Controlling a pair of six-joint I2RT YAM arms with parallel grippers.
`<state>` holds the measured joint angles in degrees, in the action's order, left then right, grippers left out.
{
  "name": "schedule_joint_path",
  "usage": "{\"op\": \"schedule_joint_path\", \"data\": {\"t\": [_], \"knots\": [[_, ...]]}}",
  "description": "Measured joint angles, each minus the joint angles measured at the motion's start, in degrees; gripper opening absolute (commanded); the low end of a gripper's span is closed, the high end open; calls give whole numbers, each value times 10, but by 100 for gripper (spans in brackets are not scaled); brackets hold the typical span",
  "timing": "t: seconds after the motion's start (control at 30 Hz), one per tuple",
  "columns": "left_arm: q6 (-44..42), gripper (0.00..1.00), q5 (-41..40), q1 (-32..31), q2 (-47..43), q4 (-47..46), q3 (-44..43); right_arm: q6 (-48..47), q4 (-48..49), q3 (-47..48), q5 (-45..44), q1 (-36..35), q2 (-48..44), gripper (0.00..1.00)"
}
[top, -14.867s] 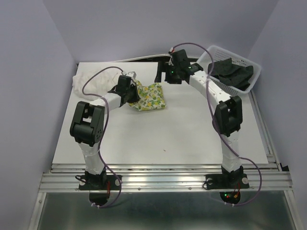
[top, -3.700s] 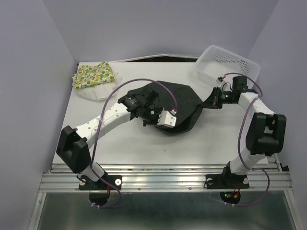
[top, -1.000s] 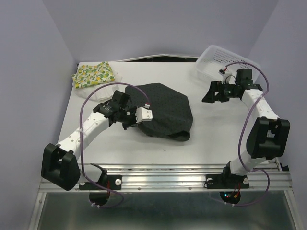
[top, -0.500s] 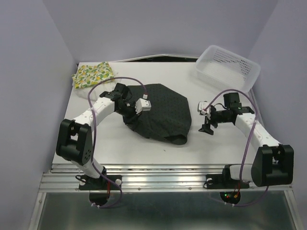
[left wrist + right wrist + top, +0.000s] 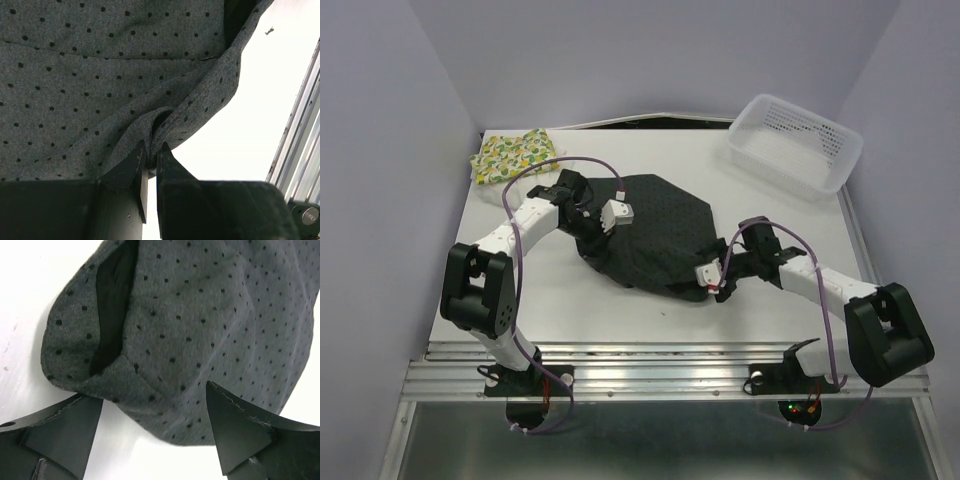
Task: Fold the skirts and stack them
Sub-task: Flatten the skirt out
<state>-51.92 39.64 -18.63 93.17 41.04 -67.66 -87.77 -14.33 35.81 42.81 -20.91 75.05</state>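
The black skirt (image 5: 655, 235), finely dotted, lies spread in the middle of the table. My left gripper (image 5: 588, 228) is at its left edge, shut on a pinched fold of the black skirt (image 5: 100, 75) between the left gripper (image 5: 151, 150) jaws. My right gripper (image 5: 716, 290) is at the skirt's near right corner, open. In the right wrist view the right gripper (image 5: 152, 395) straddles the rounded corner of the skirt (image 5: 200, 315) without closing on it. The lemon-print skirt (image 5: 515, 155) lies folded at the back left on the white skirt (image 5: 498, 196).
A white mesh basket (image 5: 795, 140) stands at the back right corner. The table's metal front rail (image 5: 660, 370) runs along the near edge, also seen at the right of the left wrist view as the rail (image 5: 300, 165).
My right arm swung from beside the basket down and left to the black skirt's near right corner. My left gripper drew the skirt's left edge back and left.
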Motion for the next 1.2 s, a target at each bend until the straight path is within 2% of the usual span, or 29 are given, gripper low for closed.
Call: {"op": "schedule_joint_path", "data": {"t": [0.07, 0.17, 0.27, 0.3, 0.33, 0.37, 0.4, 0.47, 0.53, 0.67, 0.77, 0.93, 1.03, 1.2], "knots": [[2, 0, 0, 0, 0, 0, 0, -14, 12, 1, -3, -12, 10, 84], [5, 0, 1, 0, 0, 0, 0, -45, 14, 5, -9, -30, 18, 74], [7, 0, 1, 0, 0, -1, 0, -87, -1, 21, -9, -38, 24, 59], [9, 0, 0, 0, 0, -2, 0, -101, -6, 28, -10, -42, 26, 47], [12, 0, 0, 0, 0, -3, 0, -117, -10, 33, -12, -46, 30, 21], [14, 0, 1, 0, 0, -4, 0, -128, -14, 38, -13, -52, 35, 3], [17, 0, 1, 0, 0, -6, 0, -136, -20, 42, -16, -57, 41, 1], [21, 0, 0, 0, 0, -7, 0, -128, -32, 50, -22, -67, 53, 1], [25, 0, -2, 0, 0, -5, -2, -80, -32, 62, -34, -70, 59, 1], [36, 0, -15, 2, -7, 0, -31, 49, -19, 122, -85, -70, 60, 1], [59, 0, -39, 8, -26, -15, -78, 157, -9, 194, -107, -42, 59, 1], [138, 0, -118, 41, -91, -144, -121, 360, 36, 333, -159, 54, 62, 1], [161, 0, -136, 53, -136, -213, -121, 471, 74, 411, -203, 93, 75, 1], [160, 0, -142, 44, -209, -319, -117, 587, 101, 477, -265, 91, 83, 1]]}}
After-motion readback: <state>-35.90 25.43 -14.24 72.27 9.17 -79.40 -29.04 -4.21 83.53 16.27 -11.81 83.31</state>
